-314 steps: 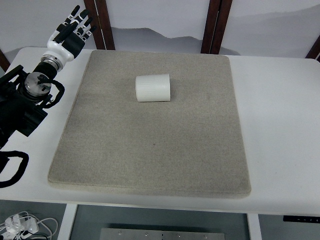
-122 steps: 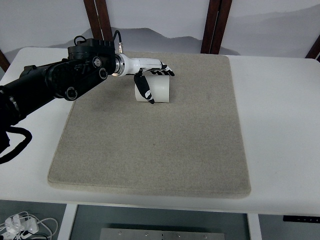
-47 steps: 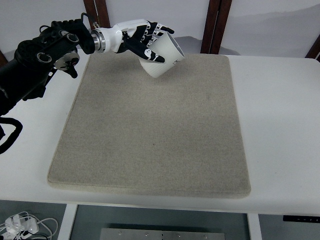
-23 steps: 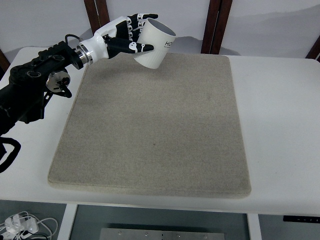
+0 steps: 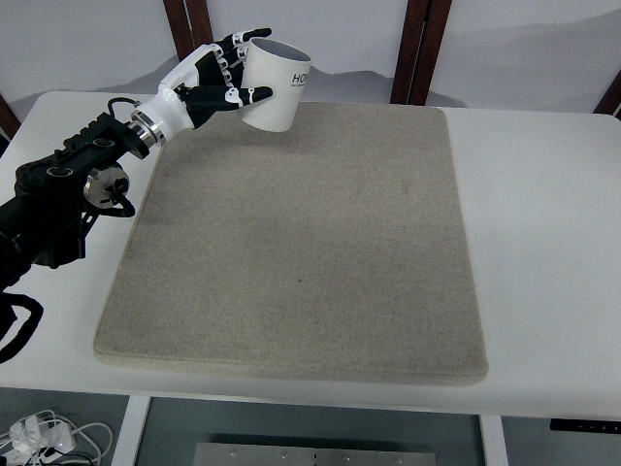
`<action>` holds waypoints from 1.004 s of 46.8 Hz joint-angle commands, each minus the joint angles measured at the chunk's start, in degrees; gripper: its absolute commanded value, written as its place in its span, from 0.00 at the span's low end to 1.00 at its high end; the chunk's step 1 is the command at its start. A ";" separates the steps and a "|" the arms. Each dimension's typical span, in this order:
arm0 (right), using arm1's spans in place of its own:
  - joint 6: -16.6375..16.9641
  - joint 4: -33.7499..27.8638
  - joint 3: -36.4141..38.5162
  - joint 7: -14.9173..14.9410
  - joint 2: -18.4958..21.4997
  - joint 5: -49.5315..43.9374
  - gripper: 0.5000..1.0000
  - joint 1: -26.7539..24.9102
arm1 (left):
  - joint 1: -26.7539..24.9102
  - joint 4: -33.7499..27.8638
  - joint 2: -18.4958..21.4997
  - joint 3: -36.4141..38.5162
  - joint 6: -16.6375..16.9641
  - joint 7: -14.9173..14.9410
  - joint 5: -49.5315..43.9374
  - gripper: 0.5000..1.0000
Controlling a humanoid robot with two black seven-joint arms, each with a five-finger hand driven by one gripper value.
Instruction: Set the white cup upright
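The white cup has a dark inside and small dark print near its rim. My left hand is shut on it, fingers wrapped around its left side. The cup hangs in the air above the far left part of the grey mat, nearly upright, its mouth facing up and tilted slightly to the right. My black left arm comes in from the left edge. The right arm does not show.
The grey mat covers most of the white table. Dark wooden posts stand behind the table's far edge. White cables lie on the floor at the bottom left.
My left hand took hold of the cup lying on its side on the mat, lifted it and turned it towards upright. In the last half second it moved slightly left and straightened further.
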 commanded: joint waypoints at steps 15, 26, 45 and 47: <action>0.00 -0.09 0.08 -0.01 0.00 0.00 0.90 0.00 | 1.29 0.85 -0.04 0.00 1.34 0.01 0.04 0.00; 0.00 0.00 0.00 -0.01 0.00 0.00 0.90 0.00 | 2.52 0.50 -0.30 0.09 1.07 0.01 -0.05 0.00; 0.00 0.00 0.08 -0.01 0.00 0.00 0.90 0.00 | 4.27 0.33 -1.18 0.62 0.72 0.01 0.57 0.00; 0.00 0.00 0.00 -0.01 0.00 0.00 0.90 0.00 | 4.54 0.24 -1.44 0.62 0.72 0.01 0.66 0.00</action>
